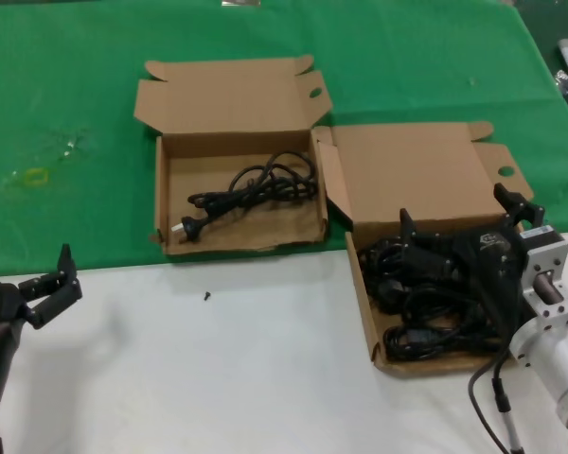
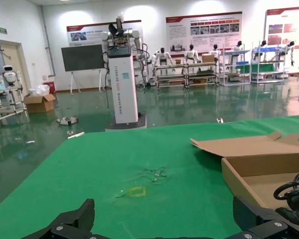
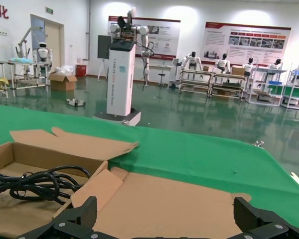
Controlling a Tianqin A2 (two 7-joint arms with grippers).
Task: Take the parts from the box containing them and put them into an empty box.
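Note:
The box containing the parts (image 1: 364,293) lies at the right with its plain lid (image 1: 407,165) open; several black cords (image 1: 426,326) are piled in it. My right gripper (image 1: 459,222) is open and empty just above that pile, over the far part of the box. In the right wrist view its fingers (image 3: 84,211) frame the lid (image 3: 179,199). The other box (image 1: 170,241), with the notched flap, lies at the left and holds one black cord (image 1: 260,184) with a white plug face. My left gripper (image 1: 49,274) is open and empty over the white table at the front left.
The boxes touch where the right one's side flap meets the left one's wall, the left one on the green cloth (image 1: 76,85), the right one half on it, half on the white table (image 1: 218,378). A small black speck (image 1: 206,295) lies on the white table. A yellow mark (image 1: 35,176) is on the cloth at the left.

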